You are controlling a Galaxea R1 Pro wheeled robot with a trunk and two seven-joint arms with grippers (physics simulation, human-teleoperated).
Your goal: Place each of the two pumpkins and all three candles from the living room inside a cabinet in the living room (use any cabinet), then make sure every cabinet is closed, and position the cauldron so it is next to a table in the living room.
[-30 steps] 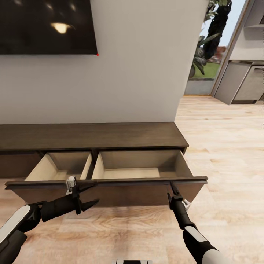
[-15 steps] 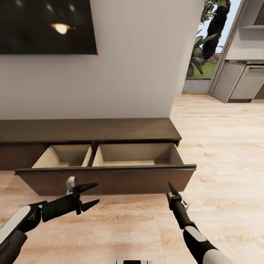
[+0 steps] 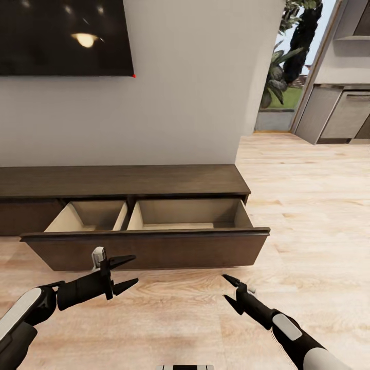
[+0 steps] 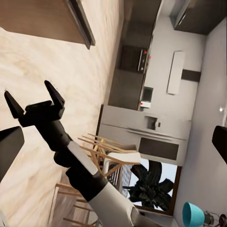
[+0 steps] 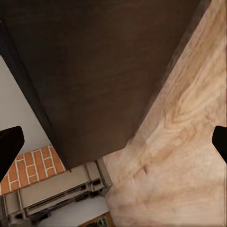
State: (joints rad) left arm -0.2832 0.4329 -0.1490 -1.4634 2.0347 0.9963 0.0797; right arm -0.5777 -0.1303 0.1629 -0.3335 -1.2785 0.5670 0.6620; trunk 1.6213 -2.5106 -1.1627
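Pale wood floor (image 3: 318,216) runs underfoot from where the robot stands up to the white wall, and nearest to me both arms hang low over the boards. Its left hand (image 3: 125,271) is spread wide and carries nothing; its right hand (image 3: 230,293) is likewise open and empty, fingers (image 3: 229,280) parted, and from the left wrist camera I see that same right hand (image 4: 34,99) splayed above the floor. Compared with a second ago the right hand has come off the drawer's upper edge and swung inward, while the whole robot has rolled back from the furniture. Just beyond the hands sits the cabinet (image 3: 123,181), a long dark unit whose wide drawer (image 3: 149,249) stands pulled out, its pale interior split into two compartments, both bare as far as I can see. No pumpkins or candles appear anywhere around me, nor the cauldron. I take the backing-off to mean the opening step is finished and the robot is about to go fetch the items; the drawer is left ready to receive them and will need shutting later. Farther off, a dark television (image 3: 61,36) hangs on the wall, and to the right grey kitchen cupboards (image 3: 334,115) and a leafy plant (image 3: 288,56) show past the corner.
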